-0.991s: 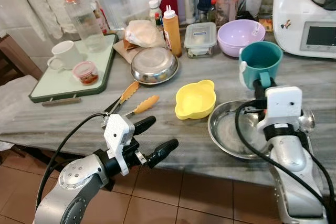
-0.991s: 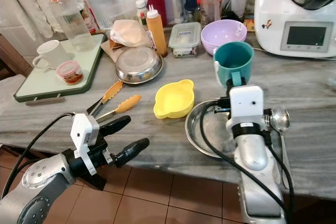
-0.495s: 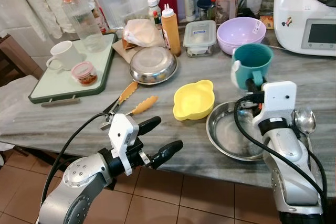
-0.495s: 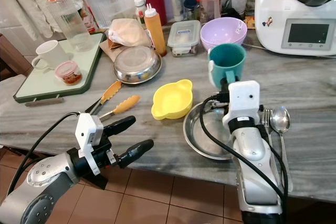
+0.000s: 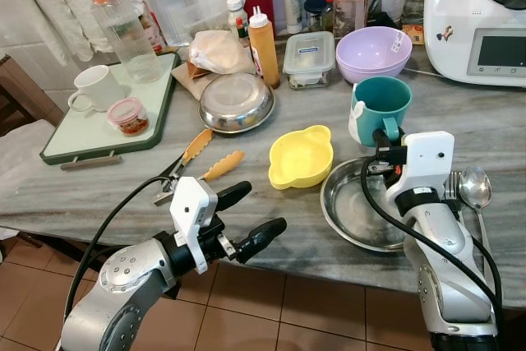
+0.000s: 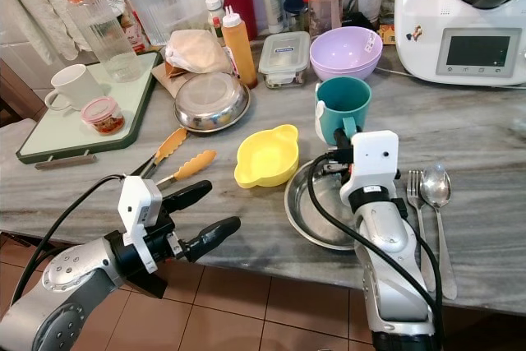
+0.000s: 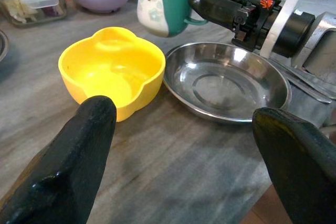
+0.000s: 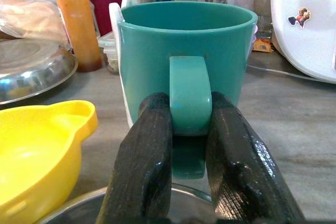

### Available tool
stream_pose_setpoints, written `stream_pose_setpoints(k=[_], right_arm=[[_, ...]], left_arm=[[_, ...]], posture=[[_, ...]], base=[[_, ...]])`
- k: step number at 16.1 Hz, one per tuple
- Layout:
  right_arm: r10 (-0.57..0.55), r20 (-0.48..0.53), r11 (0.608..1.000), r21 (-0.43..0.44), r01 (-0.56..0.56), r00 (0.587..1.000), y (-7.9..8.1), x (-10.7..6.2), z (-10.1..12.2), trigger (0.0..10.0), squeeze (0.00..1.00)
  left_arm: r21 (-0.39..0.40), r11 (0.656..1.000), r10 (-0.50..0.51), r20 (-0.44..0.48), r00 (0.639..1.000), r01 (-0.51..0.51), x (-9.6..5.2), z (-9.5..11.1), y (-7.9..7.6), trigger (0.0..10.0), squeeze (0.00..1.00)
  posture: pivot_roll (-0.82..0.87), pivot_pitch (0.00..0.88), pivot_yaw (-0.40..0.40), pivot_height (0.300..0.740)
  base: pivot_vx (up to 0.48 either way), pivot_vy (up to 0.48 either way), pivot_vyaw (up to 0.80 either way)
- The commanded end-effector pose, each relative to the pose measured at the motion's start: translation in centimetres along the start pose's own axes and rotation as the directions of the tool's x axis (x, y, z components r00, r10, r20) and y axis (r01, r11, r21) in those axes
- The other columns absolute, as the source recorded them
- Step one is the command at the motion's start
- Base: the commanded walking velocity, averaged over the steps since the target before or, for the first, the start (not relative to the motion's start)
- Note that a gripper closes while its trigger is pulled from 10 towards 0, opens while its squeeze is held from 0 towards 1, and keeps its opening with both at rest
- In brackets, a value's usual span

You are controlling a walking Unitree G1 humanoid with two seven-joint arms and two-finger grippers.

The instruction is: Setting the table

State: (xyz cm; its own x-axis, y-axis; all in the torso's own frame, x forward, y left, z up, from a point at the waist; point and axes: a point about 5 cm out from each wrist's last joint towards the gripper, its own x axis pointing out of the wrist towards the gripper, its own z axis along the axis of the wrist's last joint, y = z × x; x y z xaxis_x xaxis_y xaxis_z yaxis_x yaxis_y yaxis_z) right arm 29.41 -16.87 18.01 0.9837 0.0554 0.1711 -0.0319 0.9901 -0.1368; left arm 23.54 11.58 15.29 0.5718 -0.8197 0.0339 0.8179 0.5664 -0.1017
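Mug (image 8: 186, 72) placing is in hand: right gripper (image 8: 189, 145) pinches its handle; left gripper (image 5: 246, 219), fingers wide, waits near. Next, lower gently beside plate (image 5: 362, 211).

Plate (image 5: 362, 215): on the counter (image 5: 99, 178), near edge.
Bowl (image 5: 301, 156): at the plate's 10 o'clock, just beside it.
Mug (image 5: 380, 109): at its 12 o'clock.
Fork (image 6: 415, 203) and spoon (image 6: 436, 191): at its 3 o'clock.
Tongs (image 5: 197, 162): at the bowl's 9 o'clock.
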Motion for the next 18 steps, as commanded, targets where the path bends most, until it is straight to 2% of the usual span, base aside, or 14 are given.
stream_pose_setpoints(k=[1, 4, 13, 14, 15, 18], right_arm=[[0.012, -0.011, 1.000, 0.019, -0.012, 1.000, 0.3, 0.0, -0.2, 10.0, 0.00], [0.010, -0.021, 0.999, 0.035, -0.010, 1.000, 0.3, 0.0, -0.5, 10.0, 0.00], [0.020, -0.086, 0.997, 0.072, -0.014, 0.996, 0.4, -0.3, -2.0, 10.0, 0.00], [0.019, -0.095, 0.997, 0.075, -0.012, 0.995, 0.4, -0.4, -2.2, 10.0, 0.23], [0.019, -0.099, 0.997, 0.075, -0.012, 0.995, 0.4, -0.4, -2.3, 10.0, 0.25], [0.021, -0.101, 0.997, 0.072, -0.014, 0.995, 0.4, -0.4, -2.4, 10.0, 0.24]], left_arm=[[0.004, 1.000, 0.004, -0.018, 1.000, -0.003, -0.4, -0.6, 0.2, 10.0, 0.00], [0.002, 1.000, 0.000, -0.023, 1.000, 0.000, -0.3, -1.1, 0.2, 10.0, 0.00], [0.015, 1.000, -0.016, 0.003, 1.000, 0.016, 0.5, 0.5, -0.6, 10.0, 0.00], [0.014, 1.000, -0.020, 0.005, 1.000, 0.020, 0.6, 0.8, -0.8, 10.0, 0.00], [0.013, 1.000, -0.023, 0.005, 1.000, 0.023, 0.7, 1.0, -0.9, 10.0, 0.00], [0.014, 1.000, -0.026, 0.007, 1.000, 0.026, 0.8, 1.3, -1.1, 10.0, 0.00]], posture=[[-0.31, 0.131, 0.195, 0.740], [-0.31, 0.129, 0.196, 0.740], [-0.31, 0.131, 0.195, 0.740], [-0.31, 0.131, 0.195, 0.740], [-0.31, 0.131, 0.195, 0.740], [-0.31, 0.131, 0.195, 0.740]], base=[[0.000, 0.000, 0.00], [0.000, 0.000, 0.00], [0.000, 0.000, 0.00], [0.000, 0.000, 0.00], [0.000, 0.000, 0.00], [0.000, 0.000, 0.00]])
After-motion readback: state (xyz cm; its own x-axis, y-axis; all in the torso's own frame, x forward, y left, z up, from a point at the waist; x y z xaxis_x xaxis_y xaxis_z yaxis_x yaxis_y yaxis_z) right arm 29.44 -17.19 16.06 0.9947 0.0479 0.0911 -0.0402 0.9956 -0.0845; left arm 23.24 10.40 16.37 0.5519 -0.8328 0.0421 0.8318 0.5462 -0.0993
